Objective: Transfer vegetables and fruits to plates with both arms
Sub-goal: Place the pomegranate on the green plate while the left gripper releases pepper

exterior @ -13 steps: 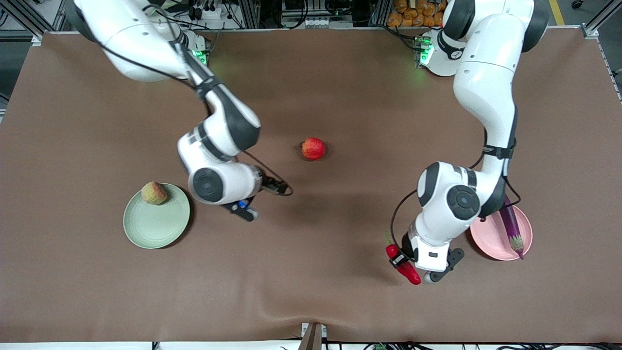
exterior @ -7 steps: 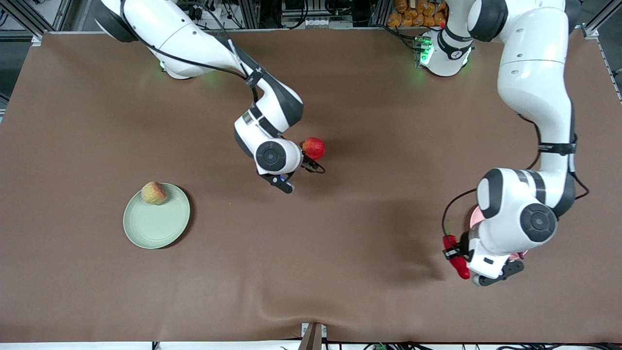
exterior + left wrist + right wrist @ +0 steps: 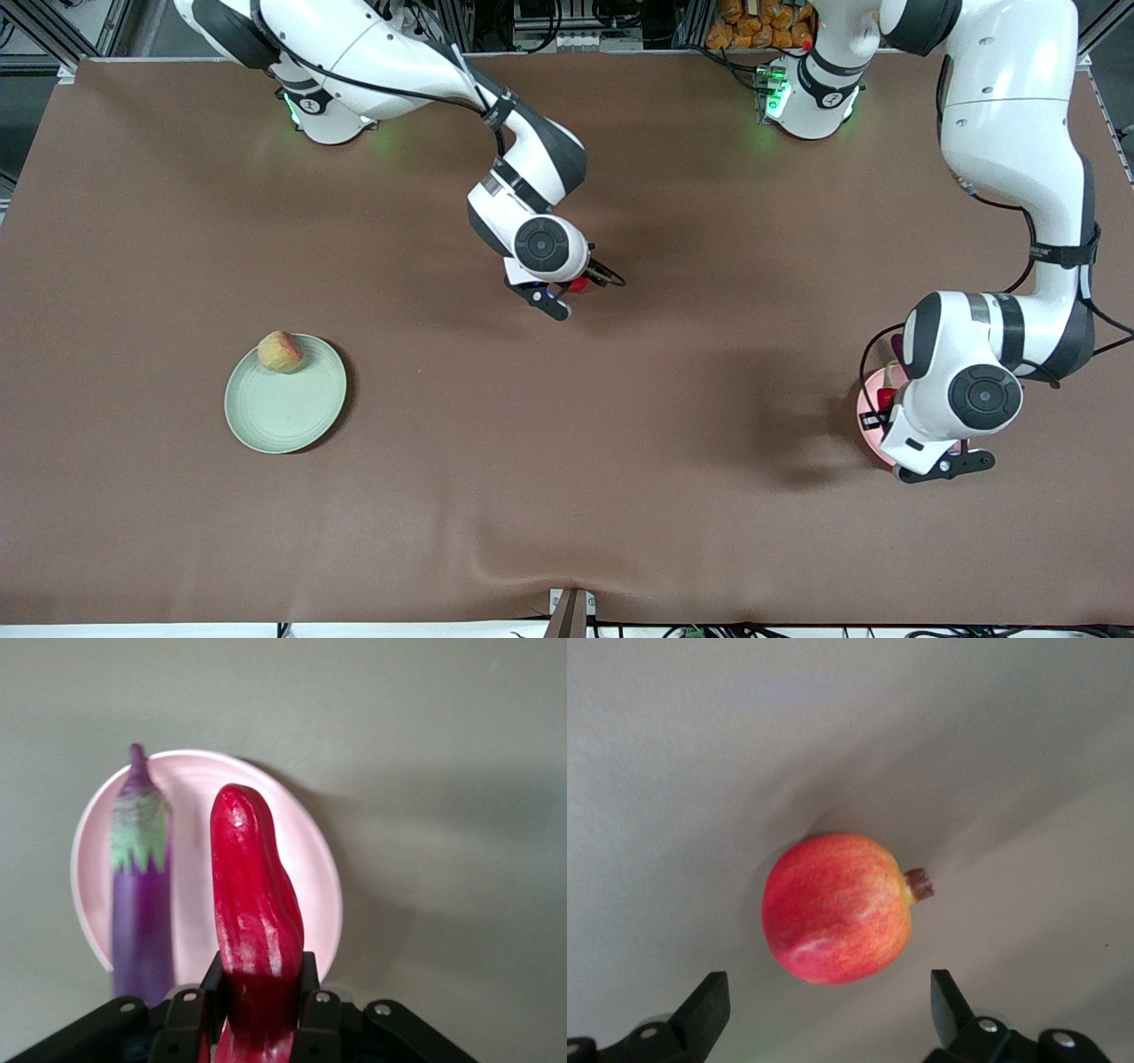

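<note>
My left gripper (image 3: 259, 1014) pinches the red chili pepper (image 3: 252, 917) above the pink plate (image 3: 306, 846), where the eggplant (image 3: 139, 895) already lies; a careless release could knock it or roll the pepper off the rim. My right gripper (image 3: 828, 1010), spread wide, hangs over the round red fruit (image 3: 837, 908); closing off-centre could squirt it away. The peach (image 3: 281, 352) sits on the green plate (image 3: 283, 408). A second ago both grippers were well short of these spots

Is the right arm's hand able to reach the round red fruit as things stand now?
Probably yes. The right hand hangs open directly over the round red fruit, its fingers spread wider than the fruit, and nothing lies between them on the table.
</note>
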Tool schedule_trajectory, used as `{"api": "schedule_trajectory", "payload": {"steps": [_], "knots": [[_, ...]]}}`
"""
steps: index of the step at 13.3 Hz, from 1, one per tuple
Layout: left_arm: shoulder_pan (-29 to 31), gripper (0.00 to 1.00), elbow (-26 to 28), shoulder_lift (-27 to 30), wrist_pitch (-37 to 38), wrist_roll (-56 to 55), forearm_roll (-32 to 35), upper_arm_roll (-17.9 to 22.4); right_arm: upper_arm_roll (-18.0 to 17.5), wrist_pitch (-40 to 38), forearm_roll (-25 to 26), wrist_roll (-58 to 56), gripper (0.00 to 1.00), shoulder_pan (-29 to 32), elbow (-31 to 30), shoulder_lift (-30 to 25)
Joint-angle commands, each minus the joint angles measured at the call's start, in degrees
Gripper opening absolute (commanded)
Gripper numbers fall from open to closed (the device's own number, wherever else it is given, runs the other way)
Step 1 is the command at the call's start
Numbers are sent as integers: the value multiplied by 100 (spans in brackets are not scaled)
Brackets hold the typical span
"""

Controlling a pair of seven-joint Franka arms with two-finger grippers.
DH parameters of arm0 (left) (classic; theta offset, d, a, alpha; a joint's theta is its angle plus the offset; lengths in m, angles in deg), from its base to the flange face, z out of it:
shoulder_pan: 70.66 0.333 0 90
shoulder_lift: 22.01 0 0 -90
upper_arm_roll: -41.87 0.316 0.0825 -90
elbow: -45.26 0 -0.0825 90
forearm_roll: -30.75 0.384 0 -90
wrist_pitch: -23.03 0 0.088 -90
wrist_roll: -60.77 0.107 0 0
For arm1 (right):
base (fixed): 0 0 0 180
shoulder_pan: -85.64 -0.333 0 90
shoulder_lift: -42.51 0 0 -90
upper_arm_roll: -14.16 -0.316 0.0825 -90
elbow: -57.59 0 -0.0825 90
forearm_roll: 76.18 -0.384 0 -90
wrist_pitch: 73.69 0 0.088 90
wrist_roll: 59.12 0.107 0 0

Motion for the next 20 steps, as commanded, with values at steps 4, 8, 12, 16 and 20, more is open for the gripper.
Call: {"api": "schedule_trajectory", "payload": {"steps": [4, 8, 12, 16, 20], "knots": [[282, 82, 669, 238, -461, 506, 448, -64, 66, 234, 37, 47, 100, 4, -125, 123], [511, 100, 503, 229, -699, 1132, 379, -125, 171, 534, 98, 47, 19, -93, -99, 220], [528, 100, 282, 737, -629, 1123, -50, -327, 180, -341, 89, -49, 0, 337, 513, 141], [765, 100, 283, 1826, 53, 1123, -586, -362, 171, -1039, 273, -1319, 0, 1258, 1078, 106], [722, 100, 274, 2943, 1338, 1123, -1115, -397, 171, -1171, 1158, -3024, 0, 2312, 1079, 9]]}}
